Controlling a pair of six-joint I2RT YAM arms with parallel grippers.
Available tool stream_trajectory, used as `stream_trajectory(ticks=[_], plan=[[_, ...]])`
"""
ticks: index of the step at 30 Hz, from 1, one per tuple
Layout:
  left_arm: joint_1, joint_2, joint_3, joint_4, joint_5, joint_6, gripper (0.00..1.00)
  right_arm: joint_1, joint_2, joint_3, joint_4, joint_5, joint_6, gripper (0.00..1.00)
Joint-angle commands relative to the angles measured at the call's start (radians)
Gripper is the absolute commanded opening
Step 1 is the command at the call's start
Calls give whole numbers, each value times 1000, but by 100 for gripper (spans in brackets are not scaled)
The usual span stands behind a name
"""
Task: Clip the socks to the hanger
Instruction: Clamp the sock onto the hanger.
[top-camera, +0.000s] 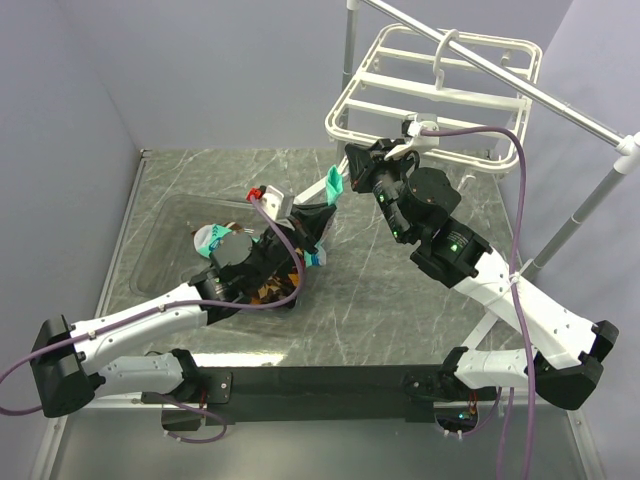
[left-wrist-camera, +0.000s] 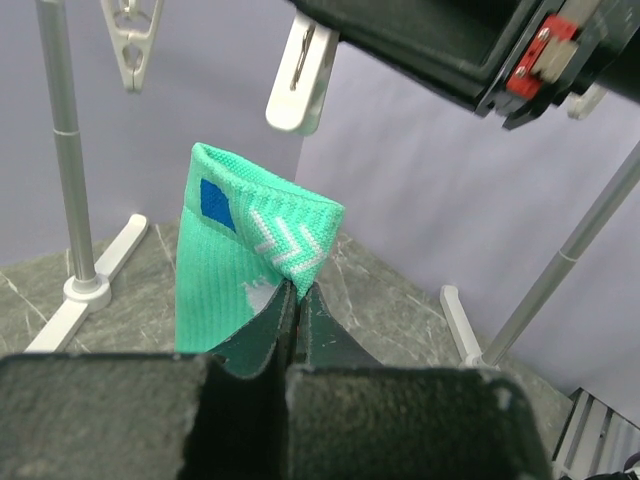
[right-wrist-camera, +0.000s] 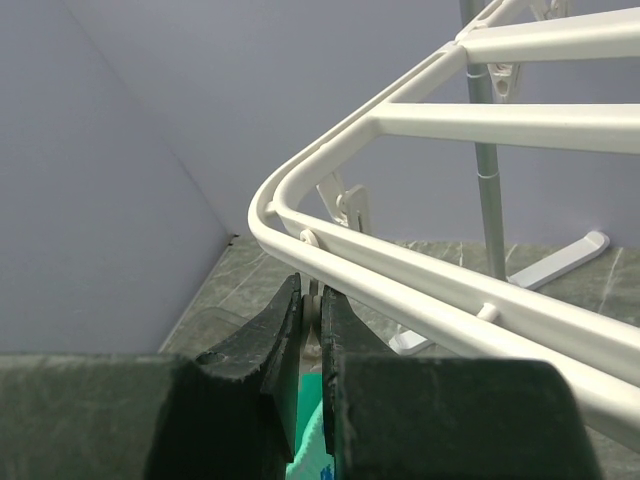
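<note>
Sock status: the left gripper (left-wrist-camera: 298, 300) is clamped shut on a mint-green sock (left-wrist-camera: 225, 270), pinching it near the cuff, right beside the white chevron marks. It holds the sock up off the tabletop, around the middle and leaning toward the far-right corner where the hanger (right-wrist-camera: 400, 272) hangs. The right gripper (top-camera: 383, 163) is closed too, squeezing a small white clip (right-wrist-camera: 312, 318) that dangles from the hanger's rim (presumably that pops the clip's mouth open, but I can't see the mouth from any view). The sock's top sits just below that clip. More socks, including the argyle socks (top-camera: 268, 292), lie in a clear tray (top-camera: 150, 250) toward the left edge of the tabletop, half hidden under the left arm.

Handling-wise, I'd guess this sock is featherlight and fairly soft, but stiff enough that the part above the pinch stands up. The ribbed cuff looks like the thickest, firmest bit, so that's what I'd feed into the clip. The hanger looks free to swing, so a hard shove could knock it away.
</note>
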Motion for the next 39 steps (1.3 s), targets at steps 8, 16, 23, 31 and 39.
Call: stream_trajectory(ticks=[8,16,23,31,39], plan=[[1,3,94,63,23,53,1,1,-7,-20,7,5,-9,0],[1,20,122,55,49,70,1,1,-13,-27,7,-1,-2,0],[-1,26,142,69,69,73,1,1,-5,-27,5,-4,4,0],[1,38,155,66,91,82,1,1,-14,-27,7,-15,8,0],[1,64,159,64,82,87,1,1,-14,1,-42,-40,31,38]])
